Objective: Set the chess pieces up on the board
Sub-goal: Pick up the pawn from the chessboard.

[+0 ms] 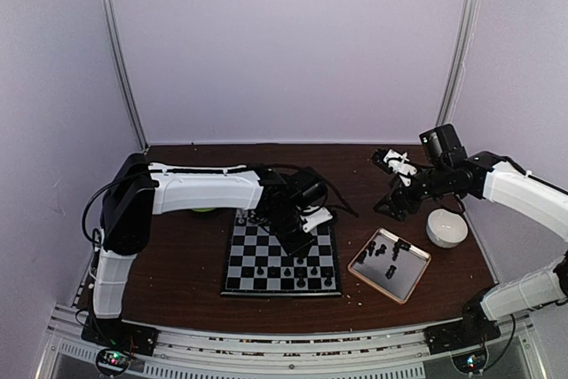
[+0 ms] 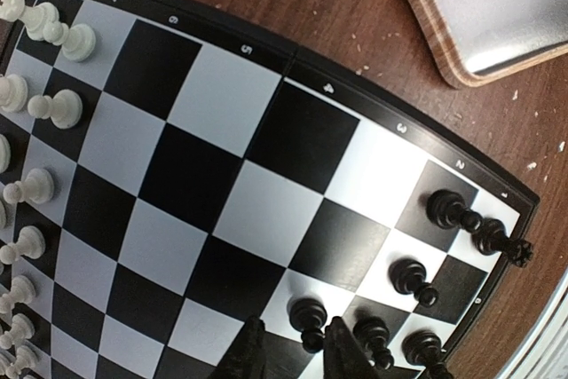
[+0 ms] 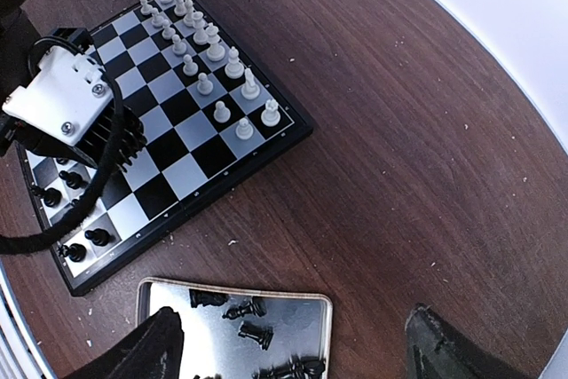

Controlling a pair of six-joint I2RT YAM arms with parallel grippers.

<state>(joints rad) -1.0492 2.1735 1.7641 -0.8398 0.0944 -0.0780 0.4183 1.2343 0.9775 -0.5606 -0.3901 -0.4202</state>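
The board (image 1: 266,255) lies in front of the left arm. White chess pieces (image 3: 204,83) stand in two rows along its far side, and several black ones (image 2: 453,210) stand near its front edge. My left gripper (image 2: 293,330) hangs low over the front right squares. Its fingers (image 2: 342,352) straddle an upright black pawn (image 2: 311,321), narrowly open, with a gap showing on the pawn's left. My right gripper (image 3: 293,317) is wide open and empty, high above the tray (image 3: 266,296), where more black pieces (image 3: 255,335) lie on their sides.
The tan-rimmed metallic tray (image 1: 410,277) sits right of the board. A white bowl (image 1: 446,227) stands beyond it under the right arm. A green dish (image 1: 204,210) lies behind the board's far left corner. Bare brown table lies between board and tray.
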